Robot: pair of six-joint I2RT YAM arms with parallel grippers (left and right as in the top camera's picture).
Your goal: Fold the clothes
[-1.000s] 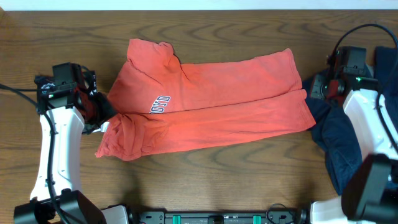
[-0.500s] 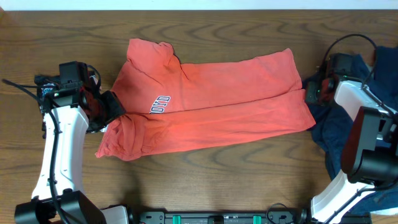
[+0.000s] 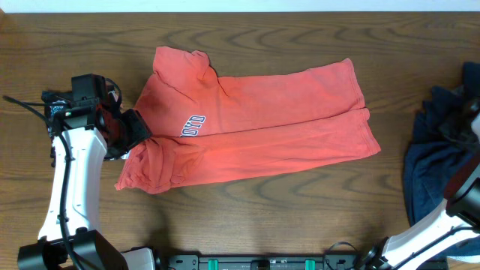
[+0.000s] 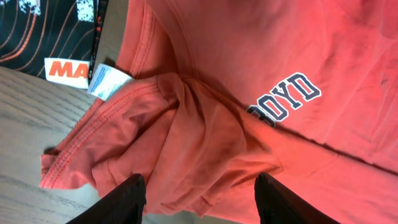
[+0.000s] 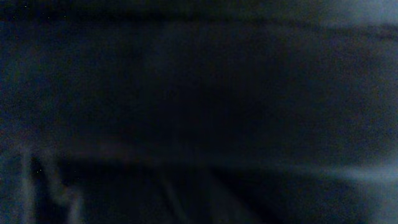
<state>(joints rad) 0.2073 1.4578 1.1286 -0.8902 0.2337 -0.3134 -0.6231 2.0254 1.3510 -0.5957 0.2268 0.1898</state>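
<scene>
My left gripper is partly open, the two black fingers apart with nothing pinched between them, hovering right over the bunched neck of the red shirt. Between the fingertips the cloth is rumpled into a thick fold, and just up from it a white label sticks out at the neck. Off to my right the navy lettering runs across a flatter stretch of the fabric. Seen from overhead, I'm parked at the left end of the shirt, at the edge of the neck, with my left arm running back down the left side of the wooden table. The shirt lies across the middle of the table, neck to the left and bottom hem to the right, one side folded over; the lower left corner is crumpled. Over at the far right edge, my right arm reaches into a heap of dark navy clothing, well apart from the shirt. My right wrist view is nothing but dark blur, so I can't tell whether my right fingers are apart or together.
</scene>
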